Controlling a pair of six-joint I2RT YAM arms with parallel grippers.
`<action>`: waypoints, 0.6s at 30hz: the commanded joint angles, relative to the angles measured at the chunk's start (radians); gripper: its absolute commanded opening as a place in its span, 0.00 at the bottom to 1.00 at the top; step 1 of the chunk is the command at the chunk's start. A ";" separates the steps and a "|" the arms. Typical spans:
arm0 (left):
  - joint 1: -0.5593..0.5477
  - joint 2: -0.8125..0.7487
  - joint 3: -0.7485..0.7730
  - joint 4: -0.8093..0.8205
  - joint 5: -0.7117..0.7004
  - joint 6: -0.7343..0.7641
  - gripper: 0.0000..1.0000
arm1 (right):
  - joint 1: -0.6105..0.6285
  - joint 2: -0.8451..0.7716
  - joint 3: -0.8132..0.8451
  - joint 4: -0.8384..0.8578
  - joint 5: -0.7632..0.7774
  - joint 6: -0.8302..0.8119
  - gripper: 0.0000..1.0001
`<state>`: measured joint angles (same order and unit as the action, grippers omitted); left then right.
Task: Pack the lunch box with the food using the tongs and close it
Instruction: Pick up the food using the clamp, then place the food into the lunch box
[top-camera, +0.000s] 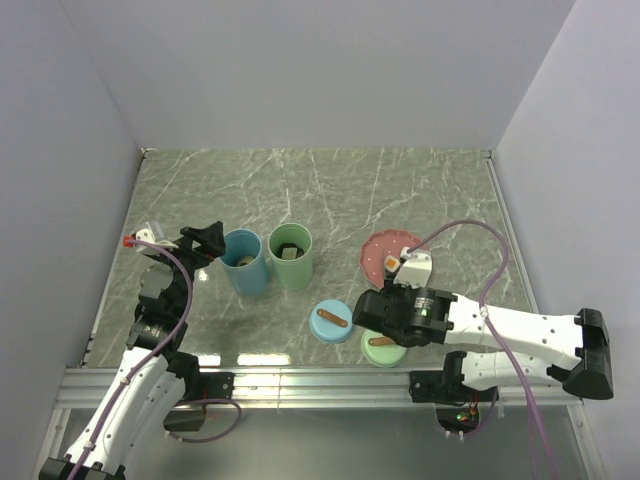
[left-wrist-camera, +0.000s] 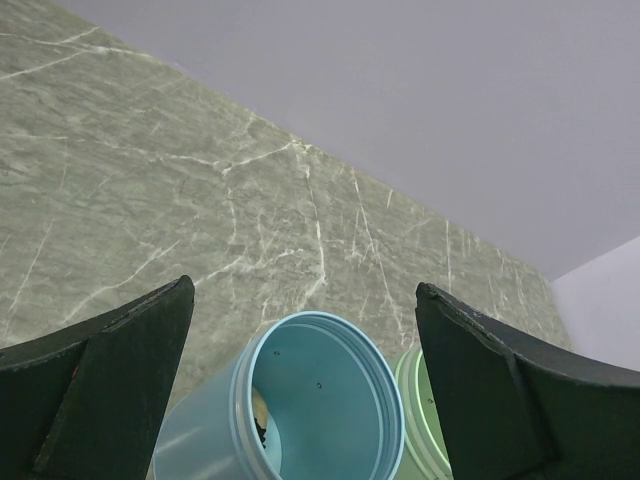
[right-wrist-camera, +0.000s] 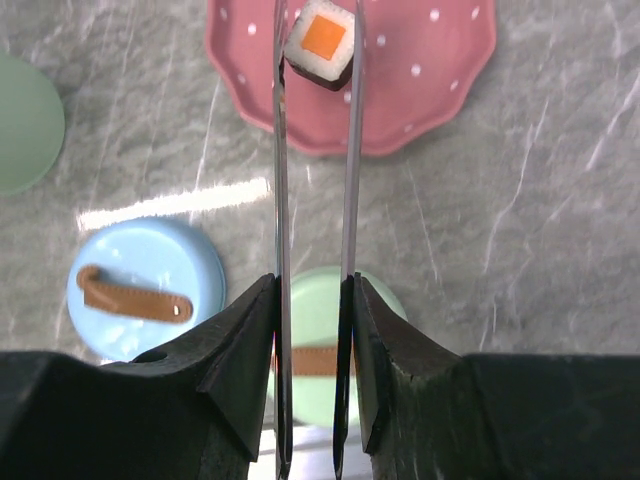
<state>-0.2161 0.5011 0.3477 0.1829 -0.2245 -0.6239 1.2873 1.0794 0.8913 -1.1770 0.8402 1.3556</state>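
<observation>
The right pincer (top-camera: 392, 300) points away from the arm bases over the marbled worktop (top-camera: 330, 190). Just beyond it lies the pink dotted plate (top-camera: 376, 246), with an orange-topped piece (top-camera: 389, 263) at the plate's near side. A blue lid (top-camera: 330, 320) sits to the pincer's left, and a green lid (top-camera: 378, 352) lies just behind it, partly covered. Well off to its left a blue cup (top-camera: 245, 265) and a green cup (top-camera: 291, 258) stand side by side, with the left pincer (top-camera: 207, 245) just beside the blue one.

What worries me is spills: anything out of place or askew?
Nothing stands out: blue cup and green cup stand upright, blue lid and green lid lie flat, the tongs pinch the orange-topped piece at the pink plate.
</observation>
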 joint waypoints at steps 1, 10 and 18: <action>0.006 -0.007 0.002 0.036 0.008 -0.008 0.99 | -0.066 -0.029 0.024 0.134 0.071 -0.150 0.38; 0.004 0.007 0.004 0.036 -0.012 -0.003 0.99 | -0.244 -0.043 0.078 0.441 0.013 -0.516 0.38; 0.006 0.016 0.007 0.030 -0.032 0.000 0.99 | -0.312 0.059 0.222 0.609 -0.061 -0.740 0.37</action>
<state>-0.2161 0.5148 0.3477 0.1825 -0.2375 -0.6231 0.9840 1.1122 1.0306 -0.7040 0.7841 0.7395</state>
